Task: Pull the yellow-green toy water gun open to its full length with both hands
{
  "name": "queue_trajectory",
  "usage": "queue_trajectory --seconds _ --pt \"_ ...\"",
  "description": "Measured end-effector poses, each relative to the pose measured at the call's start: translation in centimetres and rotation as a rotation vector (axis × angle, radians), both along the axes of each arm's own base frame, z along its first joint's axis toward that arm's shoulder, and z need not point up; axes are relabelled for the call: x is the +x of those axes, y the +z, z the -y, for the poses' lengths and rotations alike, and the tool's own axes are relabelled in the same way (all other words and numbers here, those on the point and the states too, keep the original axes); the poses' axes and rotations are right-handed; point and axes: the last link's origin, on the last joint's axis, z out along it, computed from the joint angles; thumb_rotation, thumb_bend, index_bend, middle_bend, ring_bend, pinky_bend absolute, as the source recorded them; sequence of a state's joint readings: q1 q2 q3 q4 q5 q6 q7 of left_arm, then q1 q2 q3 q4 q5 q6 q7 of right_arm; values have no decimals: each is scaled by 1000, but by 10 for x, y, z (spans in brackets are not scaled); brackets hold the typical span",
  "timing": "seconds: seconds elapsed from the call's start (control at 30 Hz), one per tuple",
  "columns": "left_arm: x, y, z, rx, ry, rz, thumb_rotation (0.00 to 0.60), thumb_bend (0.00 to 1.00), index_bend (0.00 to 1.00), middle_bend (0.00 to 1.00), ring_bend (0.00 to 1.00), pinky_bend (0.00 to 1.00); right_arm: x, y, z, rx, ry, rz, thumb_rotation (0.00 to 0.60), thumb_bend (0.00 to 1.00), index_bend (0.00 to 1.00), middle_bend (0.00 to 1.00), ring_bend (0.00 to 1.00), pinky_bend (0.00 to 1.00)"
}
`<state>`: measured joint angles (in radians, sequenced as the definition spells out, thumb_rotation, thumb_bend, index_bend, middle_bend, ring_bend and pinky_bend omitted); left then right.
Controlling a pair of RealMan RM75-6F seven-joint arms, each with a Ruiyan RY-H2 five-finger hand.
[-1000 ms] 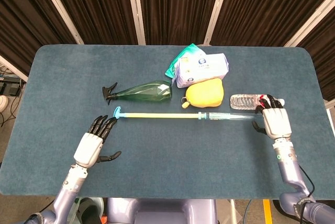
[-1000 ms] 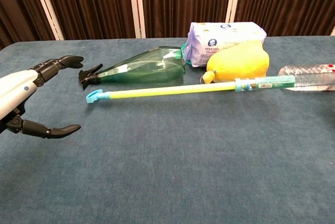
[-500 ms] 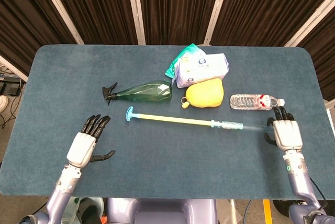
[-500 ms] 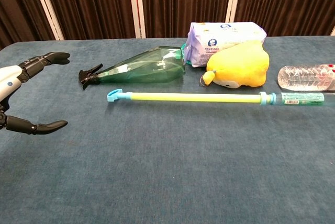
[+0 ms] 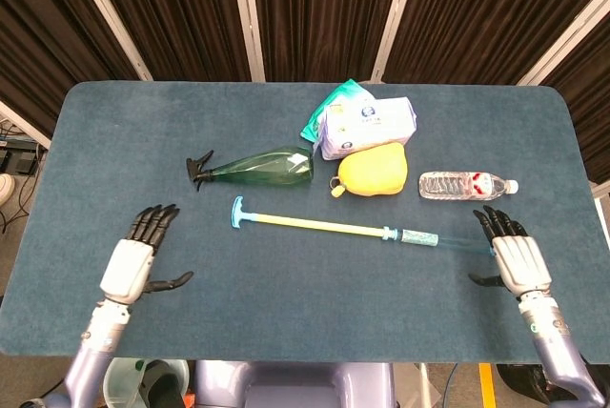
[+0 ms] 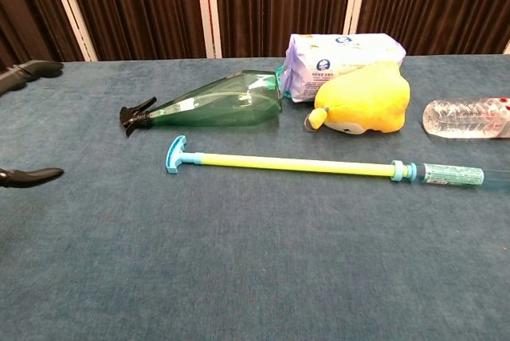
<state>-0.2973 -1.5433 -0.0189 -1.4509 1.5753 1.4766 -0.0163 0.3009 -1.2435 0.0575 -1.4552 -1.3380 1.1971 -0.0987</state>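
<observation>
The gun (image 5: 334, 228) lies stretched out — pull looks done; my left hand (image 5: 129, 264) and right hand (image 5: 515, 262) are both released, grasping nothing.

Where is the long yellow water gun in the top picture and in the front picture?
Head view: the water gun lies across the table's middle, blue handle at the left, between the left hand and the right hand, neither holding it.
Chest view: the water gun crosses the middle, handle left.
Shared landmark: the yellow plush toy just behind it.
</observation>
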Motion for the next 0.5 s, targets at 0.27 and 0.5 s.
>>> queue_trajectory --seconds 0.27,0.5 --pt "-36 52 12 30 218 -171 600 88 0 2 0 59 2 39 -12 -247 18 -137 600 0 0 0 0 83" --pt "-56 87 29 22 414 -329 600 88 0 0 0 59 -23 72 -37 -419 -137 -210 600 0 0 0 0 71"
